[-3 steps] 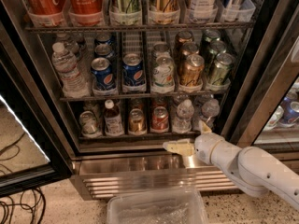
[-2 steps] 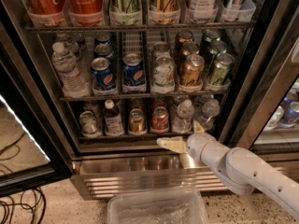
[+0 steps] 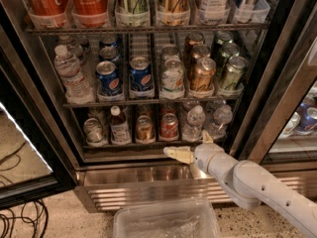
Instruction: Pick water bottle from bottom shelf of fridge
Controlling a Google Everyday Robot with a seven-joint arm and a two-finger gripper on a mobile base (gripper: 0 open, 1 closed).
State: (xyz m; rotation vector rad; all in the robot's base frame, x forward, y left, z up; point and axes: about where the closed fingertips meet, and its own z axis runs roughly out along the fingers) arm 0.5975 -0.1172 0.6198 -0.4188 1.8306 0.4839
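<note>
The fridge (image 3: 148, 187) stands open in the camera view. On its bottom shelf (image 3: 124, 147) two small clear water bottles with white caps stand at the right, one (image 3: 194, 124) beside the other (image 3: 221, 120). My gripper (image 3: 190, 145) is at the shelf's front lip, just in front of and below the left water bottle. It is open and empty. One finger (image 3: 174, 154) points left and the other (image 3: 207, 137) points up. The white arm comes in from the lower right.
Left of the water bottles on the bottom shelf stand a red can (image 3: 169, 126), a gold can (image 3: 144, 128), a dark, pale-labelled white-capped bottle (image 3: 119, 126) and a silver can (image 3: 93, 131). A clear plastic bin (image 3: 166, 222) sits on the floor below. Cables (image 3: 17, 224) lie at the lower left.
My gripper and arm have moved left along the front of the bottom shelf, from under the right water bottle to in front of the left one.
</note>
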